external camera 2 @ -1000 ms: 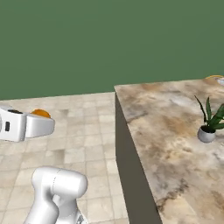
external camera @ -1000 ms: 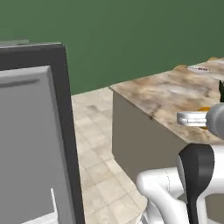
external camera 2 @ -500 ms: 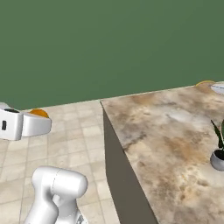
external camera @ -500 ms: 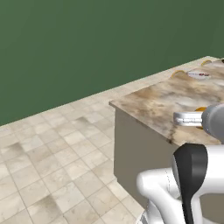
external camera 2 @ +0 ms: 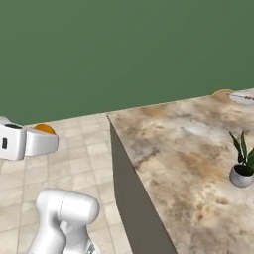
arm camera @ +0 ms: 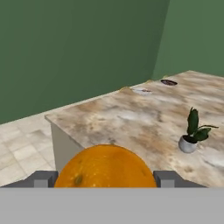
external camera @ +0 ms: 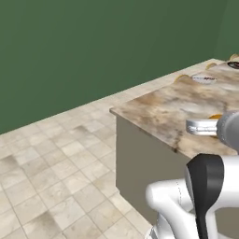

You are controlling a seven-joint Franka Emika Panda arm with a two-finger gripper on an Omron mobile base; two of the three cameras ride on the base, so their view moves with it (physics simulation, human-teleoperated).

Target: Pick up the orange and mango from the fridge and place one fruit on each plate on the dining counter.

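- The hand (arm camera: 105, 183) is clamped on the round, dimpled orange (arm camera: 105, 168) (glossy skin), held above the tiled floor (external camera 2: 89, 163).
- Marbled stone table (arm camera: 131, 118) ahead carries two round plates (arm camera: 142, 91).

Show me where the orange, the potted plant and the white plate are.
orange (arm camera: 105, 166), hand view, middle of its peel.
potted plant (arm camera: 188, 144), hand view, its grey pot.
white plate (arm camera: 142, 91), hand view, its rim.

arm: raised, reaching forward | pincer (arm camera: 105, 179): level, fingers (arm camera: 43, 179) closed on orange (arm camera: 105, 169)
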